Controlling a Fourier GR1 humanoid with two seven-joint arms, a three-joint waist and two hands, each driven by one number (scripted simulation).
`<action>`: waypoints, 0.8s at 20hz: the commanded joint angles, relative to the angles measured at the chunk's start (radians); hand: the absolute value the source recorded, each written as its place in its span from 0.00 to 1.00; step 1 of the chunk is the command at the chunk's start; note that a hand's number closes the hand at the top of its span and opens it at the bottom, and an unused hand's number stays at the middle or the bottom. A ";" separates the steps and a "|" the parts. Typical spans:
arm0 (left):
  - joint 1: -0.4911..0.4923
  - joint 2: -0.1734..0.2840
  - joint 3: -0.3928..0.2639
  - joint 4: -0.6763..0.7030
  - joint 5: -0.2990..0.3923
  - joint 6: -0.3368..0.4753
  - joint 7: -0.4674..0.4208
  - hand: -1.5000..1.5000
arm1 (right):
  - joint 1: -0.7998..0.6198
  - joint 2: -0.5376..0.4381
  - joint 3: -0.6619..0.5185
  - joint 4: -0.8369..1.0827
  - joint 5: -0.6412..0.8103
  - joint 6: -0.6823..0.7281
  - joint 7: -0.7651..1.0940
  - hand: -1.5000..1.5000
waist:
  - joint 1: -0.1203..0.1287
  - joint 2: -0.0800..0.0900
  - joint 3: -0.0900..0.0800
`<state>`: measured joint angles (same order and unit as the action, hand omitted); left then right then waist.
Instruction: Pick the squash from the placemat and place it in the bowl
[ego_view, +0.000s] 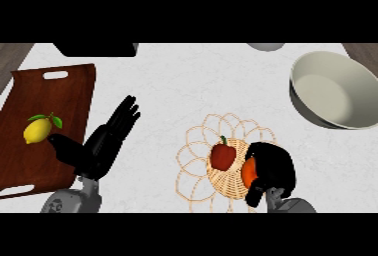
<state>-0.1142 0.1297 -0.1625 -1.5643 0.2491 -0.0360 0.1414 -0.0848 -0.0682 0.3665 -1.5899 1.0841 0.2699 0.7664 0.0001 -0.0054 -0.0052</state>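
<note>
right hand (272, 170) curls round what seems the orange squash (249, 171); left hand (103, 140) open.

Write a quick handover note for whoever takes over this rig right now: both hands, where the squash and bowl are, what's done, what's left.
Left hand: open, fingers straight, resting by the brown wooden cutting board; idle.
Right hand: curled round the orange squash, over the round woven wicker placemat.
A red bell pepper lies on the placemat beside the squash.
The grey-white round bowl is at far right, with nothing inside.
A yellow lemon is on the board.
Done: squash grasped.
Left: lift it, carry it to the bowl, release.
</note>
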 joint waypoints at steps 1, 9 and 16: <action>-0.011 -0.023 -0.009 -0.072 0.004 0.015 0.086 0.50 | 0.033 -0.022 0.001 0.103 0.023 -0.113 -0.108 1.00 | 0.002 0.005 0.006; 0.038 -0.015 0.030 -0.002 -0.017 -0.051 -0.013 0.50 | -0.038 -0.055 -0.003 0.077 0.027 -0.006 -0.170 1.00 | 0.003 0.005 0.005; 0.013 -0.030 0.045 0.022 -0.016 -0.052 -0.013 0.50 | 0.062 -0.236 0.043 -0.066 0.027 0.033 -0.373 1.00 | -0.002 0.005 0.005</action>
<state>-0.1079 0.0956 -0.1386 -1.5602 0.2142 -0.0572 0.1459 -0.0500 -0.2290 0.4016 -1.6274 1.0740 0.3057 0.4560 0.0002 -0.0063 -0.0036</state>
